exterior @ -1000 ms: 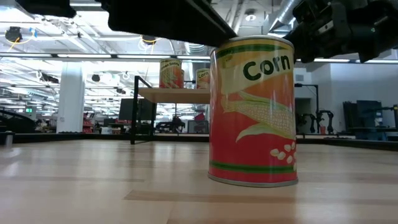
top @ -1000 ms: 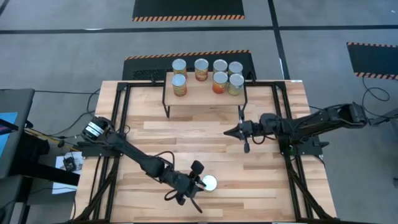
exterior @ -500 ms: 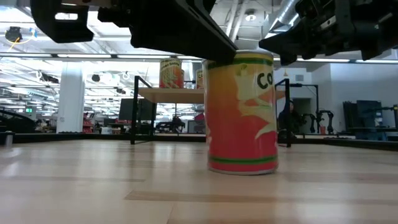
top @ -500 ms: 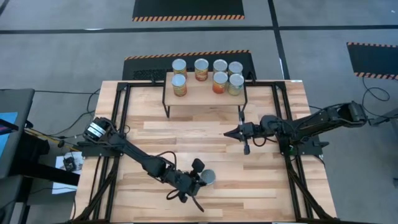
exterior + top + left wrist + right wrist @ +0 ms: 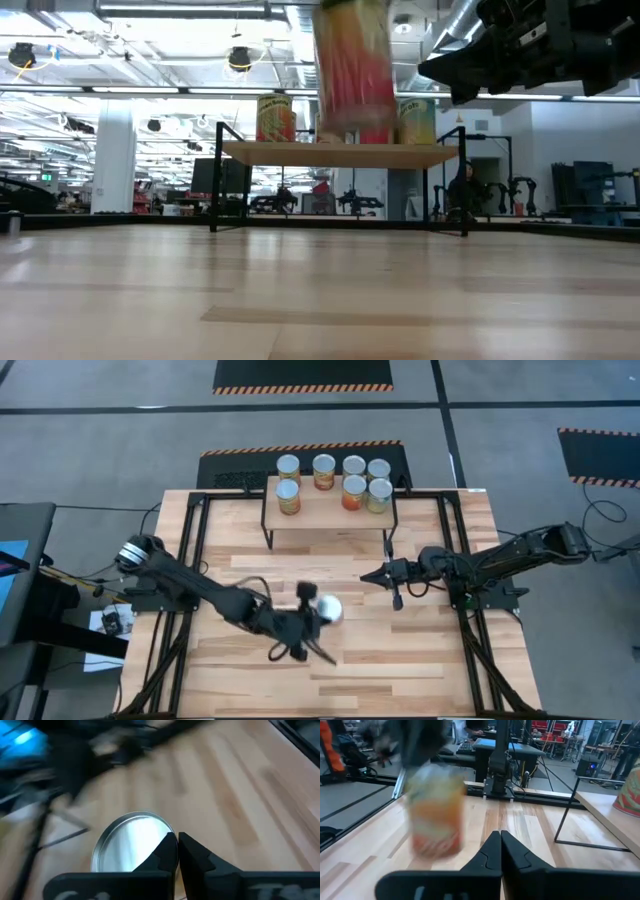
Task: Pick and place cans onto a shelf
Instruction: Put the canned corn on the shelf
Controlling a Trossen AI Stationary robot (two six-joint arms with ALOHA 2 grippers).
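We hold can (image 5: pixel 329 609) pinched in left gripper (image 5: pixel 312 616), off table, upright. Shelf (image 5: pixel 330 508) lies at 12 o'clock from it; free spot front centre. Right gripper (image 5: pixel 368 573) waits at 2 o'clock, fingers pressed together.

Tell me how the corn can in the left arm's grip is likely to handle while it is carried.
The red-and-yellow labelled tin can looks rigid, so the left gripper jaws probably won't dent it. Its smooth round wall may slip or twist. Set down off-level on the light-wood shelf, it could tip and roll.
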